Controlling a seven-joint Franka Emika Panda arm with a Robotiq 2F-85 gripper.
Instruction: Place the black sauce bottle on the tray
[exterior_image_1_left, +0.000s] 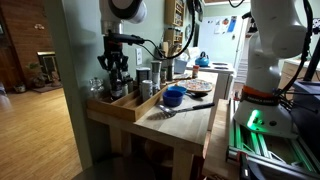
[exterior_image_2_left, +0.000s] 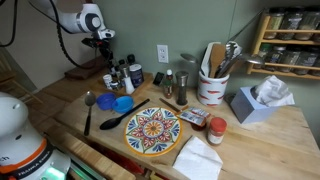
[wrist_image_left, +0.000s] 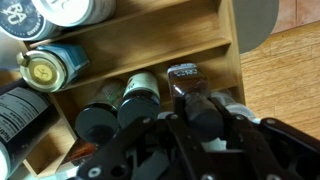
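- The gripper (wrist_image_left: 196, 118) fills the lower part of the wrist view and points down into the tray. Its dark fingers merge with the dark things under them, but the jaws are most likely closed on something.
- Between the fingers is the black sauce bottle (wrist_image_left: 183, 78), slim, with a small dark cap. It is inside the outline of the tray (wrist_image_left: 150, 52), close to the long wooden wall. The pictures do not show if it stands on the tray floor or hangs from the gripper.
- Directly beside the bottle is a dark-lidded jar (wrist_image_left: 140, 98), very near and maybe touching. Farther along, behind a wooden divider, sits a gold-lidded jar (wrist_image_left: 45, 72).
- In an exterior view the gripper (exterior_image_1_left: 116, 68) is above one end of the tray (exterior_image_1_left: 125, 108), which lies along the edge of the table (exterior_image_1_left: 190, 125). The blue bowl (exterior_image_1_left: 173, 96) and the plate (exterior_image_2_left: 153, 130) are well apart from it.
- Handling, in my judgement: the bottle is probably stiff, smooth and rather light. Because it is tall and narrow, it tips easily.
- The best hold is on the body under the cap, across the narrow width, not on the cap alone.
- The neighbours leave little room, so jaws that open wide could push them over.
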